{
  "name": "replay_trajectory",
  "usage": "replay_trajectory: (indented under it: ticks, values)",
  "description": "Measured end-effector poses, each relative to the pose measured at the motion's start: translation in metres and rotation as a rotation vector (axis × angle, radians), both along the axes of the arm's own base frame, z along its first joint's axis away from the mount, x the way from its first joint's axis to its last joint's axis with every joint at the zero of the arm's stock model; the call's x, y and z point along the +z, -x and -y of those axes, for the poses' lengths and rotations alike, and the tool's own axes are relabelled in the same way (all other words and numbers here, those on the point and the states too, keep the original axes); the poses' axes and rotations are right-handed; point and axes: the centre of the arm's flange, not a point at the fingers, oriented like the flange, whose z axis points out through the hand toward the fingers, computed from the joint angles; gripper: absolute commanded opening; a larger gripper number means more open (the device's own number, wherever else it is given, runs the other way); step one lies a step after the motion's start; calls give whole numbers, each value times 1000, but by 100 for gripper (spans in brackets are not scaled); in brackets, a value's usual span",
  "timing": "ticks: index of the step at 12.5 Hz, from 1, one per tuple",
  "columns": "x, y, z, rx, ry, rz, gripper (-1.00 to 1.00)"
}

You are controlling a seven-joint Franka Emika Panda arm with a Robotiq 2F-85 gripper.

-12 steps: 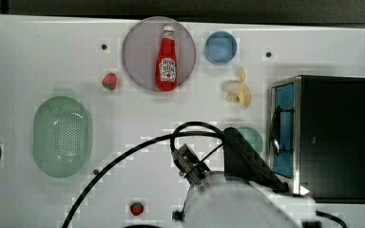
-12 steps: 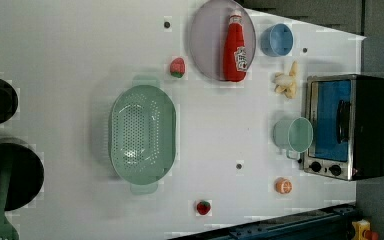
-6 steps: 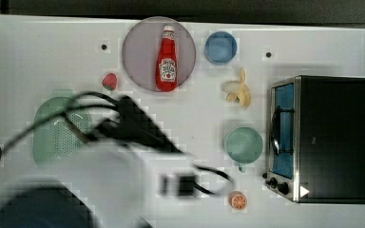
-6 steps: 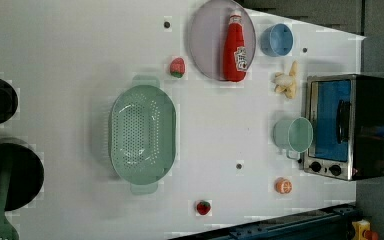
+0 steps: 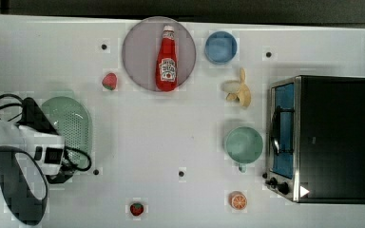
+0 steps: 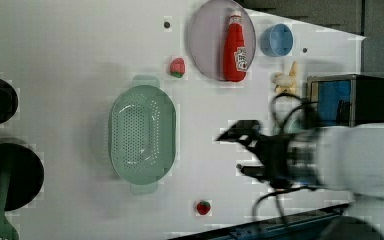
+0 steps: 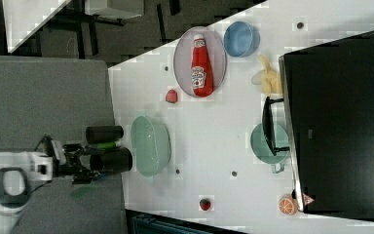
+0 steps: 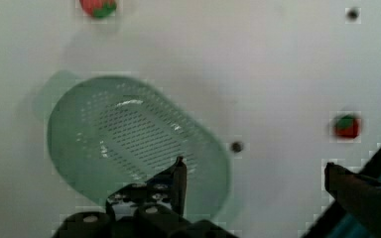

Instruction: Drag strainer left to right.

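The end effector (image 8: pixel 253 173) hangs released, its two fingers spread wide and grasping nothing, above the end of the strainer (image 8: pixel 134 148) that lies toward the surface's (image 5: pixel 138 142) front edge; in the wrist view one fingertip (image 8: pixel 179 166) sits over the basin's rim while the other stands clear of it over bare surface. The strainer (image 5: pixel 71 124) rests at the top view's left, well apart from the oven (image 5: pixel 321 137) on the top view's right, and its long axis runs up and down in the top view, across the direction of the drag. My judgement is that the coming move calls for a descent so that one finger drops inside the wall, then a pull toward the top view's right. Counted: one strainer, one ketchup bottle (image 5: pixel 167 59) on one plate (image 5: pixel 138 52), two strawberries (image 5: pixel 109 81), one banana (image 5: pixel 240 89), one orange half (image 5: pixel 238 200), one blue bowl (image 5: pixel 221 47), one teal cup (image 5: pixel 244 145).
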Motion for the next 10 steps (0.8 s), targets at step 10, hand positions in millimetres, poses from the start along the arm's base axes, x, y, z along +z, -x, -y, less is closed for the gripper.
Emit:
replay_trajectory:
  ticks: [10]
  values:
    - [-222, -6, -5, -500, -191, -23, 100]
